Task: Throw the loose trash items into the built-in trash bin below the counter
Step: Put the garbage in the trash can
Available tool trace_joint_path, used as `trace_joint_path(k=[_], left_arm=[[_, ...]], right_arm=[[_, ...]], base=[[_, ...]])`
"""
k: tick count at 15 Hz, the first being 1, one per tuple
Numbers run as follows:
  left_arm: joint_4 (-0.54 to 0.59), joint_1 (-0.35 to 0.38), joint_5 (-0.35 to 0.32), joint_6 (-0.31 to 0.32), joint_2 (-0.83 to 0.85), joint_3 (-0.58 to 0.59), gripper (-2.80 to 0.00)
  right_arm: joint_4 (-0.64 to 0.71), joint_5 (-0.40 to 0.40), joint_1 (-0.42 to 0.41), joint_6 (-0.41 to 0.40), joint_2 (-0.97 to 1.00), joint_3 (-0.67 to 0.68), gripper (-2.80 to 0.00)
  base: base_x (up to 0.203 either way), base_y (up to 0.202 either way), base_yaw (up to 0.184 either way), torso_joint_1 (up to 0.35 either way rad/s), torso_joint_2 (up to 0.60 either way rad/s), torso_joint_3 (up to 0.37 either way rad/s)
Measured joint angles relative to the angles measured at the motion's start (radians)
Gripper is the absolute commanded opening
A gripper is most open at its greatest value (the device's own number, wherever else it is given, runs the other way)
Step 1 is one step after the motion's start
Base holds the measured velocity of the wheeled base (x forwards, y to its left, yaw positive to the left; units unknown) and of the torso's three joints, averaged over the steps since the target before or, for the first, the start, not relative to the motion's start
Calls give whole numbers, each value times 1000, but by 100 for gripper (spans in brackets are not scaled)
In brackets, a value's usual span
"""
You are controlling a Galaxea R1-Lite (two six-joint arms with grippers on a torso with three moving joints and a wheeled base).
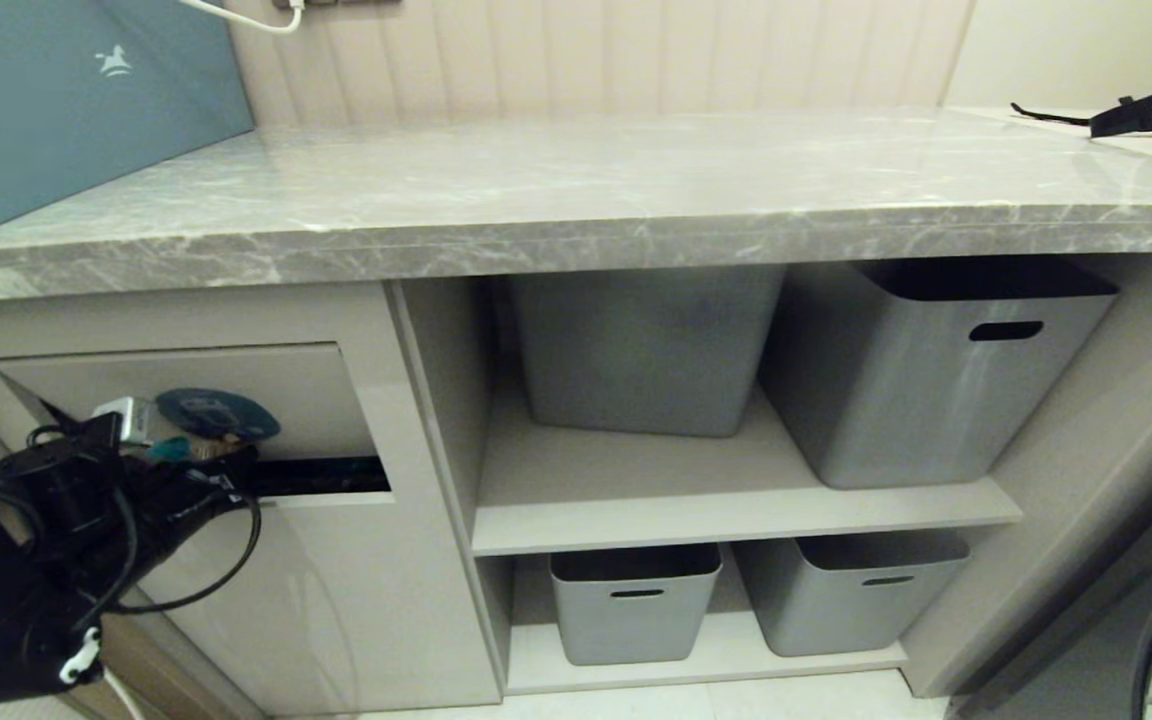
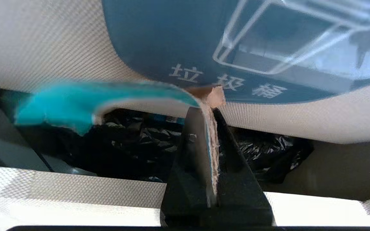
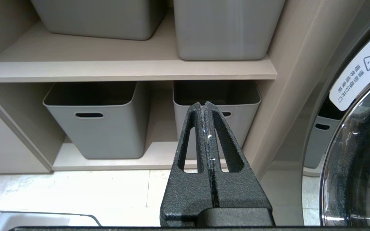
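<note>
My left gripper (image 1: 204, 450) is pressed against the built-in trash bin's flap (image 1: 276, 390), just under its blue oval sticker (image 1: 218, 412). The flap is tilted inward and a dark slot (image 1: 326, 476) shows below it. In the left wrist view the gripper (image 2: 211, 109) is shut on a turquoise wrapper (image 2: 63, 102) with a torn tan edge. The wrapper curls sideways along the flap (image 2: 43, 48), above the black bin bag (image 2: 133, 141) inside. My right gripper (image 3: 205, 104) is shut and empty, parked low facing the shelves. No other trash is in view.
Grey tubs (image 1: 646, 350) (image 1: 926, 380) (image 1: 633, 605) (image 1: 846, 600) stand on two shelves right of the bin. A teal-blue box (image 1: 66, 100) leans at the counter's left, with black straps (image 1: 1146, 110) at its far right. A washing-machine door (image 3: 358, 144) is on the right.
</note>
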Motion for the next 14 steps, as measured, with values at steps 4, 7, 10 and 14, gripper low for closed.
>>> trace_joint_path(k=[4, 7, 10, 14], left_arm=[[0, -3, 2, -13, 14, -30, 0], [0, -16, 4, -15, 16, -31, 0], [1, -28, 4, -19, 20, -53, 0], [0, -43, 8, -20, 16, -51, 0]], right_arm=[[0, 0, 0, 0, 0, 0, -280], [0, 0, 0, 0, 0, 0, -280], [0, 0, 0, 0, 0, 0, -280], [0, 0, 0, 0, 0, 0, -280]], base=[[0, 0, 0, 0, 0, 0], [0, 0, 0, 0, 0, 0], [0, 0, 0, 0, 0, 0], [0, 0, 0, 0, 0, 0]])
